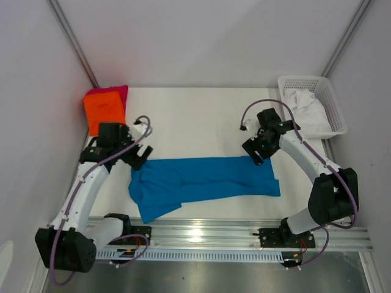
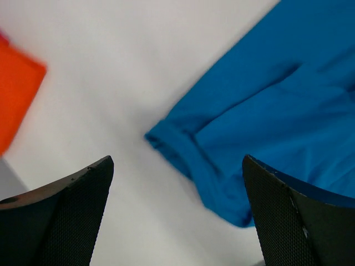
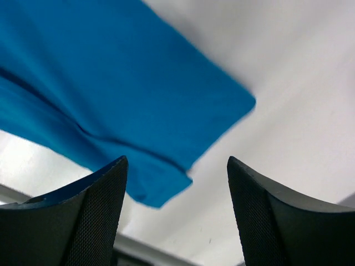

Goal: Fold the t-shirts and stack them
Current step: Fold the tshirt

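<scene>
The left fingers (image 2: 72,221) stand wide apart with nothing between them. In the left wrist view a rolled, hemmed corner of the blue t-shirt (image 2: 266,111) lies on the white bench (image 2: 138,66) below the gap, and one fingertip overlaps the cloth in that view without gripping it. From above, these fingers sit at the blue t-shirt's far left corner.

The right fingers (image 3: 83,221) are also parted, somewhat less widely, and hold nothing. Under them in the right wrist view is a squared corner of the blue t-shirt, with a second layer of cloth showing just beneath its edge. Seen from above, they sit at the blue t-shirt's far right corner. Neither pair touches the cloth.

The blue t-shirt lies on the bench as a long band running left to right. Its right end is flat and squared. Its left end is looser, with a flap spreading toward the near edge.

Beyond the blue t-shirt's left end, well apart from it, a folded orange t-shirt (image 1: 105,110) rests on a pinkish-red t-shirt (image 1: 120,91), whose edge shows along the far side. Beyond the blue t-shirt's right end, also well apart, stands a white lattice basket (image 1: 333,104) with crumpled white cloth (image 1: 305,102) inside.
</scene>
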Controlling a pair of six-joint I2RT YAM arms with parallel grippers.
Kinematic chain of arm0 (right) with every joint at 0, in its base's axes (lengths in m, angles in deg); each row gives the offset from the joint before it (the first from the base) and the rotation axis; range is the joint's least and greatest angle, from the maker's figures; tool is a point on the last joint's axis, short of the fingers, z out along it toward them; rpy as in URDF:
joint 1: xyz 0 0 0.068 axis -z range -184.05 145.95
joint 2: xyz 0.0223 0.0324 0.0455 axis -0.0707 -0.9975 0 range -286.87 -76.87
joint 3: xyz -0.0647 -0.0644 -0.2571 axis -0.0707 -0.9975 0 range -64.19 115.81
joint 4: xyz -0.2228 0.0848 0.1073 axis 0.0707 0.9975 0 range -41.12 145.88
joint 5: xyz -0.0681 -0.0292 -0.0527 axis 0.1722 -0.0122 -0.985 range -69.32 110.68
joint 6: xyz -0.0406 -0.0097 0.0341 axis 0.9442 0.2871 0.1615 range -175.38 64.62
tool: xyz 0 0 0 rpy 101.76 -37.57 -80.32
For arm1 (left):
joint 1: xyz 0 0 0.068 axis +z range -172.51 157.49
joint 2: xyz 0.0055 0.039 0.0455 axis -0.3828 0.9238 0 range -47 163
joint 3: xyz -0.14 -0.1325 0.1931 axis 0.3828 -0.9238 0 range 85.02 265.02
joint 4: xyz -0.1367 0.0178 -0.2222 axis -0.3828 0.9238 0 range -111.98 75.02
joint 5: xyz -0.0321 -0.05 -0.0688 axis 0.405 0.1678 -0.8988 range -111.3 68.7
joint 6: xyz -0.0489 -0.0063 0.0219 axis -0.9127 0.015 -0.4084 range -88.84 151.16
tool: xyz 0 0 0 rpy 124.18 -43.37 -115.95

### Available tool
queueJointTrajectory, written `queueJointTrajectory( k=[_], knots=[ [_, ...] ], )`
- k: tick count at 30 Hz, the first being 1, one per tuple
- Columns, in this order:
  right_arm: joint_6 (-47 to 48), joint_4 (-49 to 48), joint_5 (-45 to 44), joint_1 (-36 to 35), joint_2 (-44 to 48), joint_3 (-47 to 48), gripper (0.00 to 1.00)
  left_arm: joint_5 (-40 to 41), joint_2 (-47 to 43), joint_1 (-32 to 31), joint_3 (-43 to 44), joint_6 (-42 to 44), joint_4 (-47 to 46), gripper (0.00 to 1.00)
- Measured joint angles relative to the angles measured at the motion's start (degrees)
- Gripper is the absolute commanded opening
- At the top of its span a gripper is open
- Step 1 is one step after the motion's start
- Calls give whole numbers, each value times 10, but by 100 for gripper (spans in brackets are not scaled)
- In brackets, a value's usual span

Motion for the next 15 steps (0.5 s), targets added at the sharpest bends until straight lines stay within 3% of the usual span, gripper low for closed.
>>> queueJointTrajectory(
  k=[3,6,15],
  knots=[
    [12,-51,15,-43,-2,2,74,2,44,-101,0,-15,-46,99],
    [29,-89,37,-67,-24,13,74,15,110,-157,7,-26,-61,99],
    [89,-295,14,-74,-111,-17,74,106,233,-190,105,-33,-128,99]
  ],
)
